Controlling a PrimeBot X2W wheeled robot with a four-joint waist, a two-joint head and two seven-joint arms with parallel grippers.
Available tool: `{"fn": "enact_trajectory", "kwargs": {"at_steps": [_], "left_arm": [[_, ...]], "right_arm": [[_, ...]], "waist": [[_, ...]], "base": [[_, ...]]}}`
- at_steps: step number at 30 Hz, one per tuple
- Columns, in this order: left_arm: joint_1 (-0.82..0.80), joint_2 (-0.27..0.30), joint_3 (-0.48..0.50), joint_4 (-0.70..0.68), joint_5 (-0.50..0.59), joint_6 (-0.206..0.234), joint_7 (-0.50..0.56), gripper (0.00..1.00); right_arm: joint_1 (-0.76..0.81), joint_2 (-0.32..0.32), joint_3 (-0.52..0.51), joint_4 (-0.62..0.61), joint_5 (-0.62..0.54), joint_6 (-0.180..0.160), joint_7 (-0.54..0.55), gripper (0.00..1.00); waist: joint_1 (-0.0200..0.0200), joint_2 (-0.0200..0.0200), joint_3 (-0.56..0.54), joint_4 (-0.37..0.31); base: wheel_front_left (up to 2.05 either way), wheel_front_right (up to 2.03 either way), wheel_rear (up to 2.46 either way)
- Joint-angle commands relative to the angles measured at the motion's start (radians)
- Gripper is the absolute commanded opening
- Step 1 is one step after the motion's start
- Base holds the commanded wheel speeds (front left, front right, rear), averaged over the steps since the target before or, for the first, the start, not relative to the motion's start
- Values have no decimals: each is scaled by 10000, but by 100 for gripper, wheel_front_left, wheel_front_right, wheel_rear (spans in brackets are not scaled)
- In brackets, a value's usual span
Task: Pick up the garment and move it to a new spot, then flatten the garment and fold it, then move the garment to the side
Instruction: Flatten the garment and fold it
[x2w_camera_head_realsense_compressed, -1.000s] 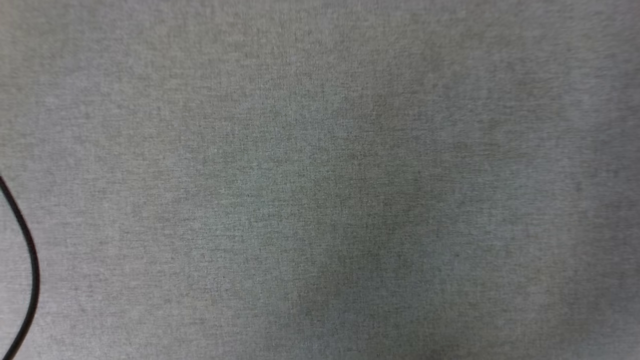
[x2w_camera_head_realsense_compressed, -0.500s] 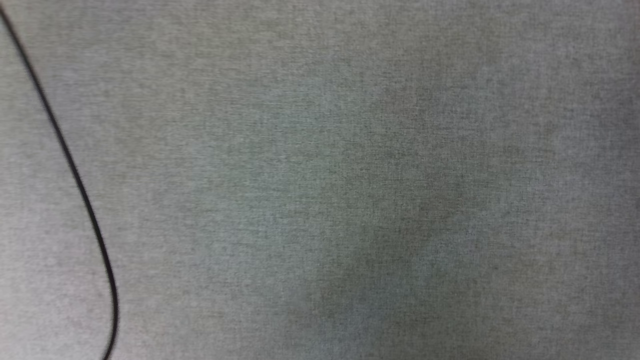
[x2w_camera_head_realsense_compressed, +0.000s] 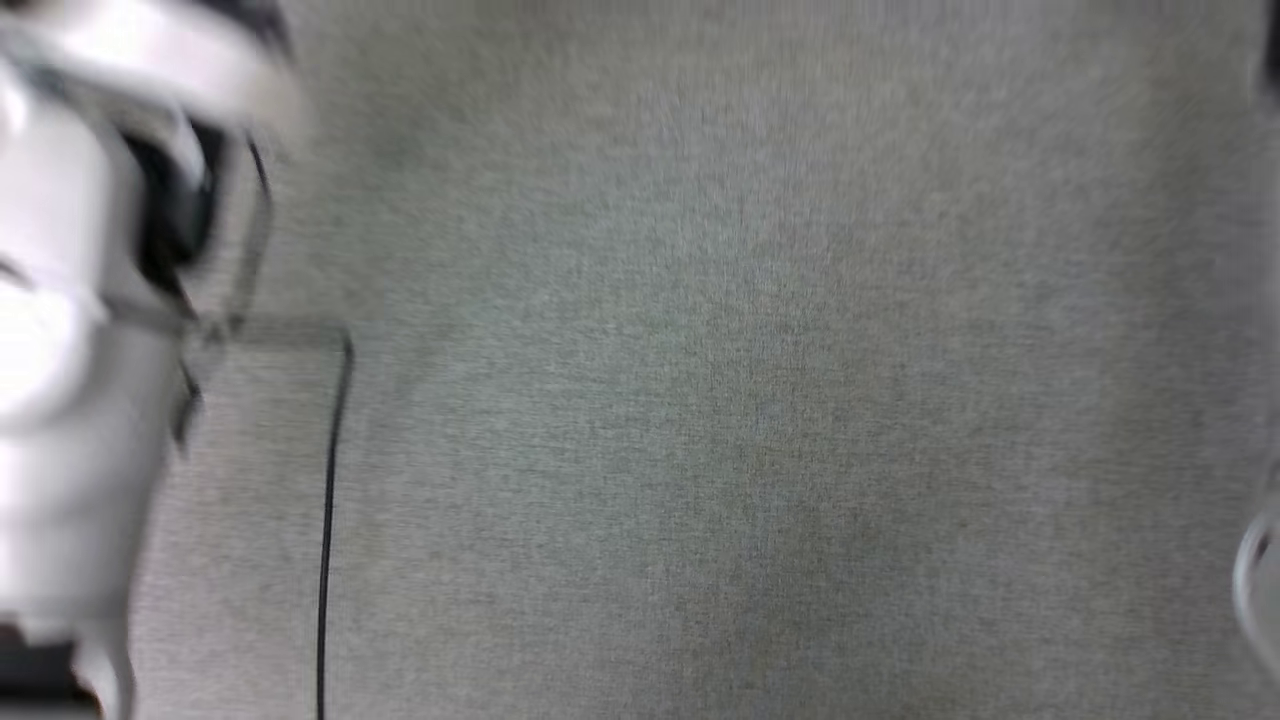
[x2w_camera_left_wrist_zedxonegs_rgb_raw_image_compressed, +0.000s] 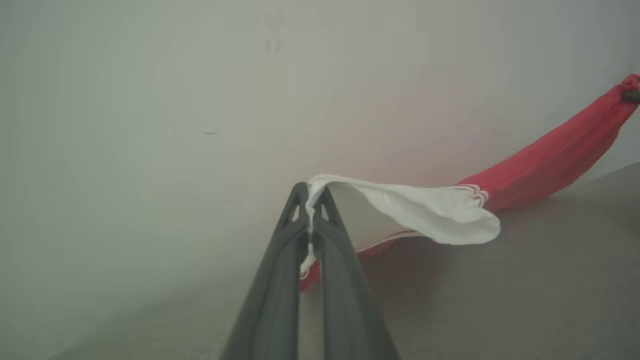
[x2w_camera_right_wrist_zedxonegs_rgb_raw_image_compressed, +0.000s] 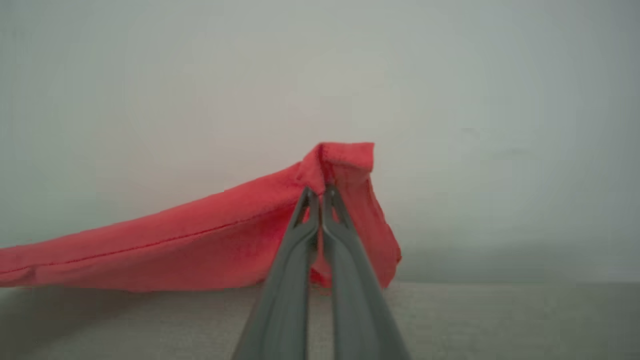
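The garment (x2w_camera_left_wrist_zedxonegs_rgb_raw_image_compressed: 545, 160) is a red shirt with a white sleeve, hanging stretched between both grippers above a grey surface. In the left wrist view my left gripper (x2w_camera_left_wrist_zedxonegs_rgb_raw_image_compressed: 311, 192) is shut on the edge of the white sleeve (x2w_camera_left_wrist_zedxonegs_rgb_raw_image_compressed: 425, 212), and red cloth runs off to the upper right. In the right wrist view my right gripper (x2w_camera_right_wrist_zedxonegs_rgb_raw_image_compressed: 320, 192) is shut on a bunched red fold of the garment (x2w_camera_right_wrist_zedxonegs_rgb_raw_image_compressed: 200, 240), which trails down to the left. In the blurred head view a pale forearm (x2w_camera_head_realsense_compressed: 70, 330) stands at the left edge.
Grey woven cloth (x2w_camera_head_realsense_compressed: 760, 400) covers the surface below in the head view. A thin black cable (x2w_camera_head_realsense_compressed: 328, 520) runs down its left side beside the forearm. A pale curved part (x2w_camera_head_realsense_compressed: 1255, 580) shows at the right edge. A plain light wall (x2w_camera_right_wrist_zedxonegs_rgb_raw_image_compressed: 450, 90) stands behind the garment.
The head camera has swung, so the whole picture shifted: the black cable slid rightward across the frame, and a pale forearm came into view at the left.
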Motion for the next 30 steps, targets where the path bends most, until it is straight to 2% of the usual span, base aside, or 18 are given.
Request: {"fn": "enact_trajectory", "kwargs": {"at_steps": [1,15,23,30], "left_arm": [[356,1,-34,-91,-2,28,-44,0],[5810,298,-562,-1518,-710,706,783,0],[7919,622,-726,-2550,-1052,1168,1452,0],[9436,1042,-1055,-3598,-1393,1186,2221,0]], "right_arm": [[317,-32,31,37,140,-15,-76,0],[4699,-294,662,-285,3083,-17,747,0],[6840,-417,1422,-1138,4240,-15,1747,0],[8458,-662,1635,-2008,4951,-14,2478,0]], "waist": [[1,0,-605,76],[1,0,-2885,62],[1,0,-3799,74],[1,0,-4465,145]], "base": [[0,0,0],[0,0,0],[0,0,0],[0,0,0]]}}
